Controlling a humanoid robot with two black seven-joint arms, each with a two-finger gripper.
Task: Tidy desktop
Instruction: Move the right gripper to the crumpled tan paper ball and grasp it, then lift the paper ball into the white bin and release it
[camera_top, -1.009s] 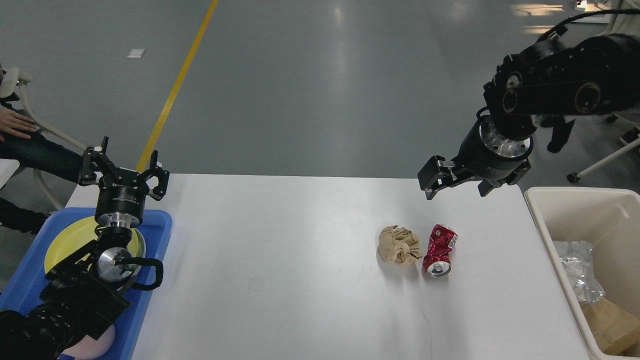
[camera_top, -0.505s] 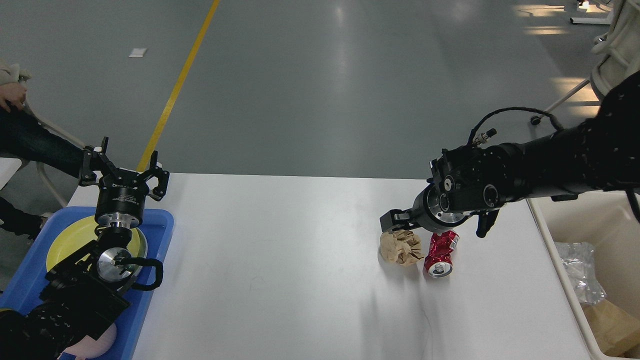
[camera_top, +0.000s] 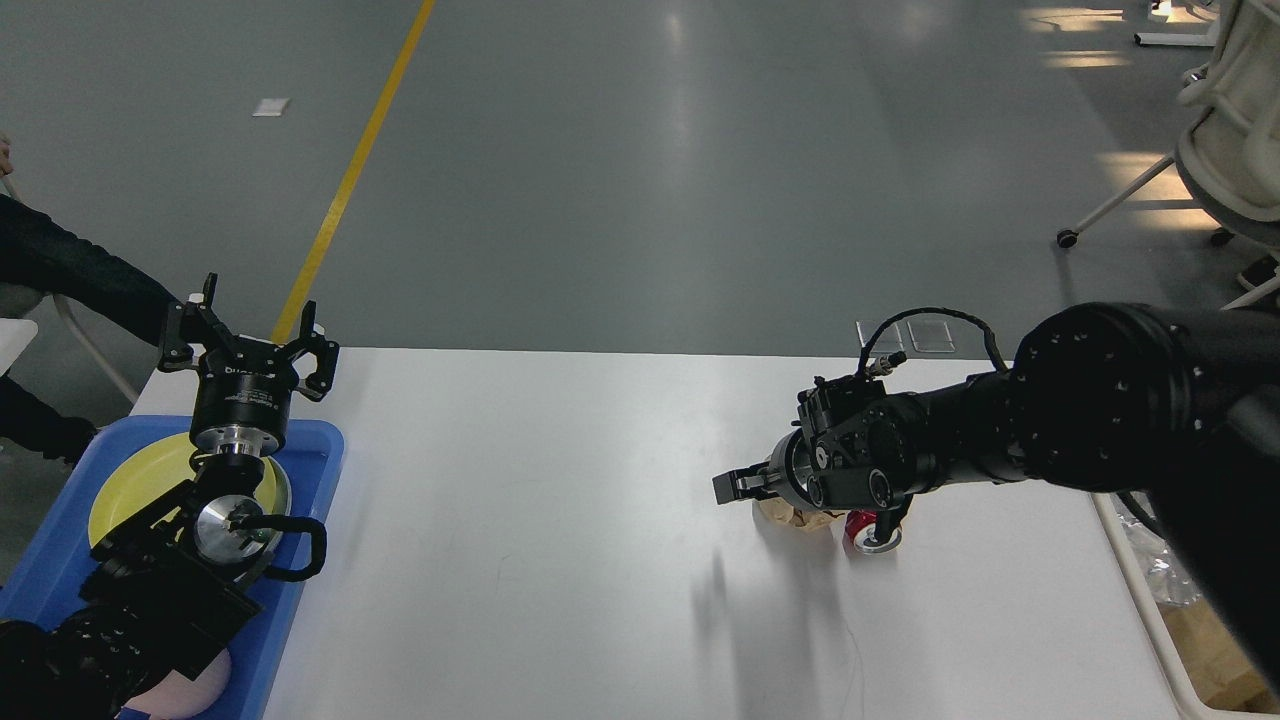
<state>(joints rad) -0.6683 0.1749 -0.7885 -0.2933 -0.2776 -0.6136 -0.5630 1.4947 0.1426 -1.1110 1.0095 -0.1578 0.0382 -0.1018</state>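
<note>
The desktop (camera_top: 560, 520) is a large white tabletop. On its right half lie a crumpled brown paper ball (camera_top: 792, 516) and a crushed red can (camera_top: 868, 531), both mostly covered by my right arm. My right gripper (camera_top: 815, 503) hangs low over them with its jaws spread wide; one finger (camera_top: 735, 487) sticks out to the left of the paper ball. It holds nothing that I can see. My left gripper (camera_top: 246, 335) is open and empty, raised above the far end of the blue tray (camera_top: 315, 470).
The blue tray at the left edge holds a yellow plate (camera_top: 125, 495) and a pink item (camera_top: 205, 685). A cream-white bin (camera_top: 1150, 610) with foil and cardboard stands at the right edge, mostly behind my right arm. A person (camera_top: 70, 285) sits far left; a chair (camera_top: 1230, 140) stands far right.
My right arm has swung down and left, from high above the table's far right to low over the paper ball and can. The left arm has not moved.
</note>
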